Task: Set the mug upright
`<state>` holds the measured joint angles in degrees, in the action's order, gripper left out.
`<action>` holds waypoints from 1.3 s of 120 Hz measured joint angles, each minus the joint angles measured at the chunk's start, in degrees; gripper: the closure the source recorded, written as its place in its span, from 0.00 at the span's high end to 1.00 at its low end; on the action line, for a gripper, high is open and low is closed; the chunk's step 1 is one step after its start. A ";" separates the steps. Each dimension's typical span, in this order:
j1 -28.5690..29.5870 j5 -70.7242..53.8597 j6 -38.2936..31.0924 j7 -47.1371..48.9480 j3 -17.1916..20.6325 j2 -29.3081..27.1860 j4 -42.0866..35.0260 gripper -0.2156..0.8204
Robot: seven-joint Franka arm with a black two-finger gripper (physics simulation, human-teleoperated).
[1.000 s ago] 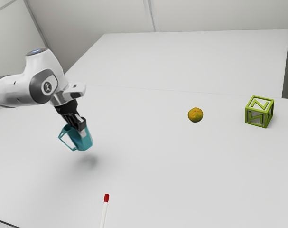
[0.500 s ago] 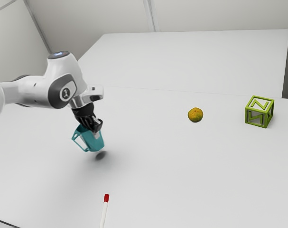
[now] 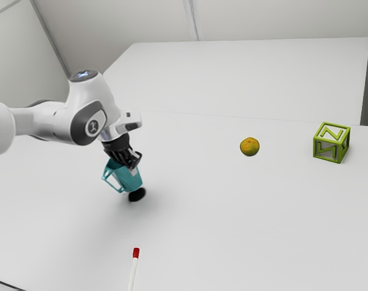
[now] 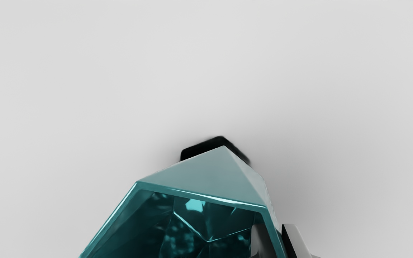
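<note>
Gripper (image 3: 134, 168): black, two-fingered, closed on the wall of the mug; pointed down toward the table at a slant.
Inner finger (image 4: 260, 240): inside the mug, against the wall.
Outer finger (image 4: 294, 240): outside the mug, on the other side of the same wall.
Mug (image 3: 131, 180): teal, faceted; held at the fingertips, body below them; tilted, not upright.
Mug opening: faces up toward the gripper's palm side; faceted interior visible in the wrist view.
Mug base: lower end, below the fingertips and close to the table; contact cannot be told.
Handle (image 3: 112, 185): teal, angular; on the mug's side toward the exterior view's left, clear of the fingers.
Shadow (image 3: 137, 194): dark patch on the table, just below the mug and the gripper.
Orange fruit (image 3: 250, 147): one, round; well apart from the gripper, toward the exterior view's right.
Block (image 3: 331, 133): one, green-edged with letter shapes; beyond the fruit from the gripper, farther toward the exterior view's right.
Stick (image 3: 133, 274): white, red end; apart from the gripper, on the exterior camera's side of it.
Table (image 3: 232, 212): pale, plain; beneath the gripper and mug.
</note>
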<state>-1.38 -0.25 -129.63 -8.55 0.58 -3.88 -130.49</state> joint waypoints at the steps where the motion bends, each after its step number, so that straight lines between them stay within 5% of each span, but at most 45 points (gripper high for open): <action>1: -0.01 -0.01 -0.08 0.08 0.01 0.05 -0.01 0.04; 113: -0.63 -1.15 -2.03 4.60 0.33 4.25 -0.40 0.04; 131: -0.68 -0.71 -2.63 4.40 0.53 4.41 -0.48 0.15; 156: -0.92 -0.40 -3.03 4.08 0.56 3.64 -0.44 0.41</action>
<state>-2.30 -0.66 -132.66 -4.47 1.14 -0.24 -130.93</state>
